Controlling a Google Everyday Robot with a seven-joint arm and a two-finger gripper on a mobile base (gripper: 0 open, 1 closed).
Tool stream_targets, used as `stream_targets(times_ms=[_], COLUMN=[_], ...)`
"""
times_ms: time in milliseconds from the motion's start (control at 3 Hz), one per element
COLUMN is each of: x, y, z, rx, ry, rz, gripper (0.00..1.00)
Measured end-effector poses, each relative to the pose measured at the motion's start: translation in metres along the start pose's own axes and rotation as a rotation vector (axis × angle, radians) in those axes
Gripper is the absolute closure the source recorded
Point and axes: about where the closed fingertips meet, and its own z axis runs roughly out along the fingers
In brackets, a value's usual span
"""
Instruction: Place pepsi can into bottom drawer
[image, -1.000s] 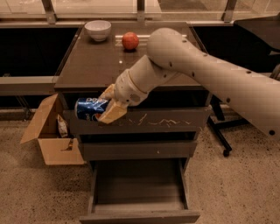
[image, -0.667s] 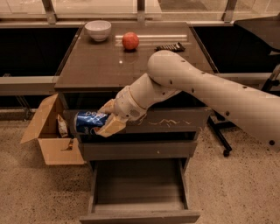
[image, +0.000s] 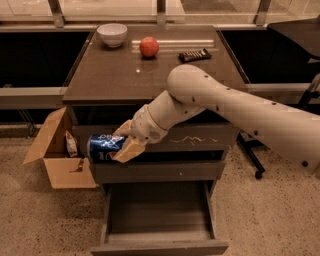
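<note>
Blue metal with white markings showed at centre left of the frame: the pepsi can (image: 102, 147), lying on its side in the claw (image: 125, 141), whose tan fingers (image: 131, 150) were clamped on its right end. It hung in the air in front of the left end of the scratched-front drawer (image: 200, 140), above the thin middle drawer (image: 160, 171) and touching nothing else that I could see.

I judged the step in hand to be the carry. The bottom drawer (image: 159, 246) stood pulled out at the lower middle of the frame, its grey inside bare, and the can was above it but off to the left, roughly over the drawer's left wall rather than the cavity. The next move, as I read it, called for a shift right and toward the lower edge of the frame, then a descent until the can was inside the walls, and only then a release. Because the can lay sideways, I expected it might roll once freed.

As for writing, I could make out white lettering on the blue but could not read a word of it. The pale marks on the scratched front were scuffs, not text. The apple (image: 149, 46) and white bowl (image: 112, 34) on the table (image: 125, 75) carried no labels, and the cardboard box (image: 55, 150) at left showed none I could read.
</note>
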Motion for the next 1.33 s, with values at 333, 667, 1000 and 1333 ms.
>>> stream_targets(times_ms=[333,667,1000,1333], x=[0.039,0.084,0.133,0.134], y=[0.014,0.030,0.044,0.044], z=[0.020,0.037,0.060,0.060], rx=[-0.043,-0.053,-0.060,-0.060], ry=[0.001,0.009,0.010,0.010], rz=[0.008,0.027,0.081,0.081], gripper=[1.00,1.00,1.00,1.00])
